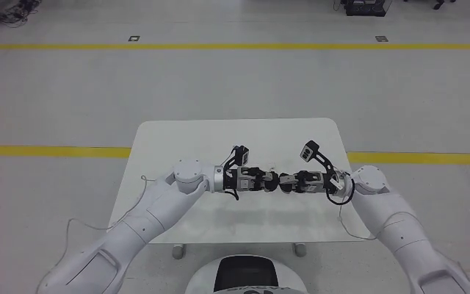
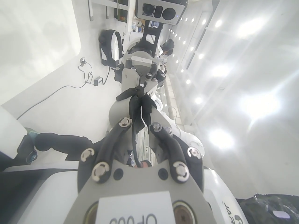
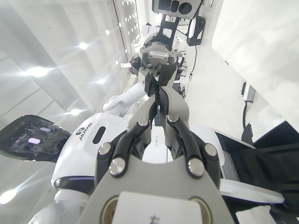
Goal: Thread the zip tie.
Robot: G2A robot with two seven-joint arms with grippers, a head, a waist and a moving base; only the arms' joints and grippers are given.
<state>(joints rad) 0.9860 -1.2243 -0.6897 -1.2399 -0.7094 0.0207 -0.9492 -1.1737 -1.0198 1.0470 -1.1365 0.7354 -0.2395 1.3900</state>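
zip tie (image 2: 133, 127), a thin black strap, runs lengthwise between the fingers of the left gripper (image 2: 139, 99), from near the palm out toward the tips. the left gripper is clenched, its black pads (image 2: 148, 106) drawn in against the strap. directly opposite, tip to tip with it, the right gripper (image 3: 157, 95) is also clenched, its narrow tips nipping the far end of the same strap. how much of the strap lies inside the right gripper is hard to tell, since its own ribbed pads are black as well. whether the tail has entered the head of the tie cannot be made out.

from above, the two arms come in level from either side and meet nose to nose over the middle of the white surface (image 1: 220, 143), toward the edge nearer the robot. the strap is held in the air between them, apart from the surface.
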